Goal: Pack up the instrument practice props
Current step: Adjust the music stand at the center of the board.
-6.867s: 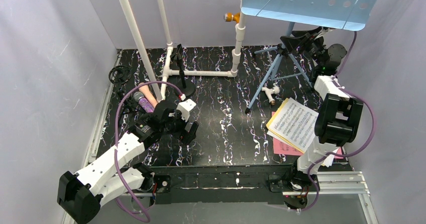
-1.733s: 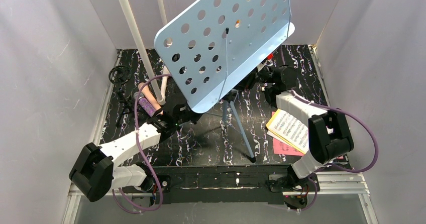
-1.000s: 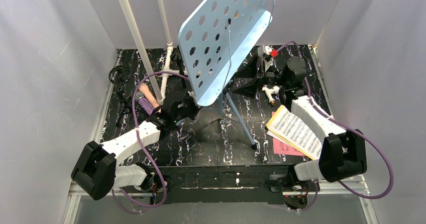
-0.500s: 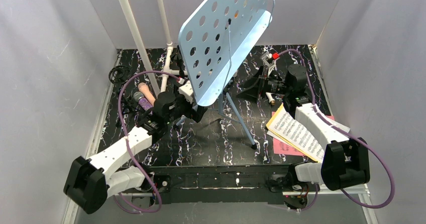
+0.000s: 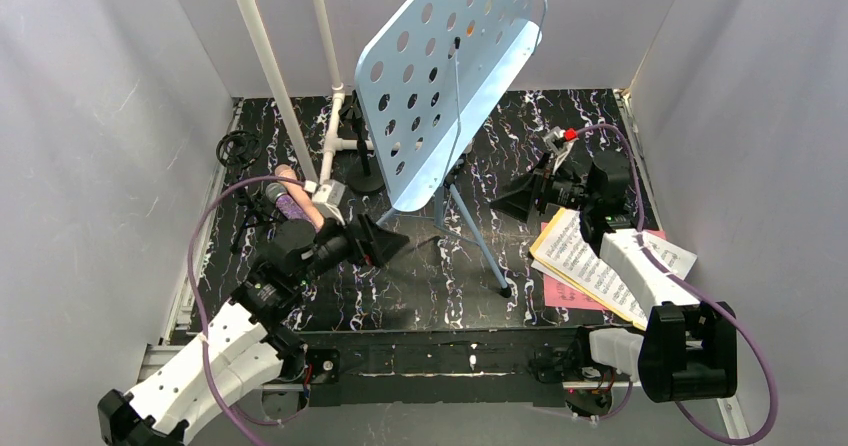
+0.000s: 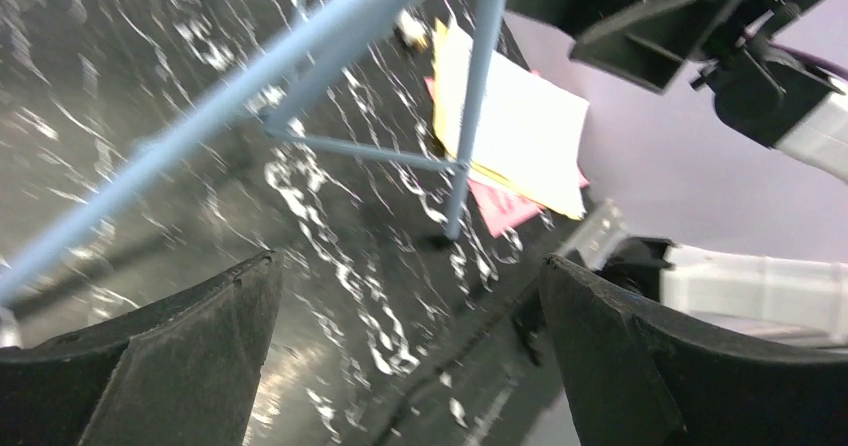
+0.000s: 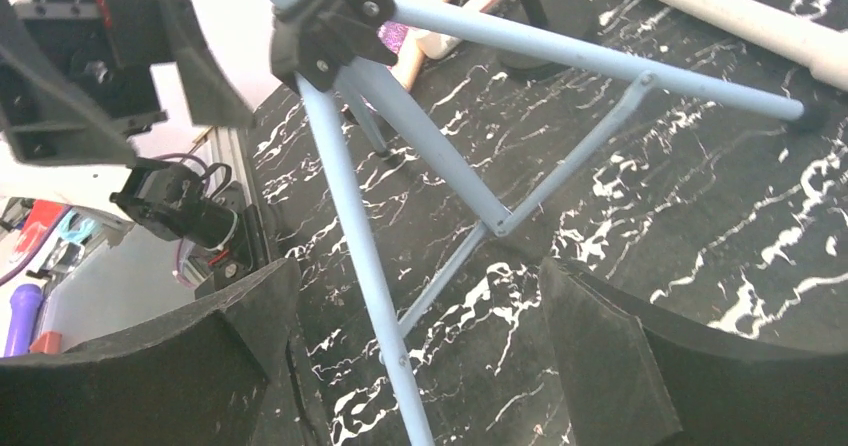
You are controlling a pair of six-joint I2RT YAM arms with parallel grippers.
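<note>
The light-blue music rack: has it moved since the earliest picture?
Yes. The music rack has shifted left, toward the white pipe frame, and now tilts steeply.

Music rack (image 5: 455,76) relocated from 1 o'clock to centre, now freestanding on its legs. Left gripper (image 5: 390,242) released it and backed toward 8 o'clock. Right gripper (image 5: 512,204) opened and backed toward 4 o'clock.

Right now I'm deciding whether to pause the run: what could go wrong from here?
The light-blue music rack tilts high over thin tripod legs. Both the left gripper and right gripper are open beside it, so a nudge may topple it. The right arm lies over the sheet-music pages and could scatter them. The left arm passes close to the microphones and might knock them.
</note>
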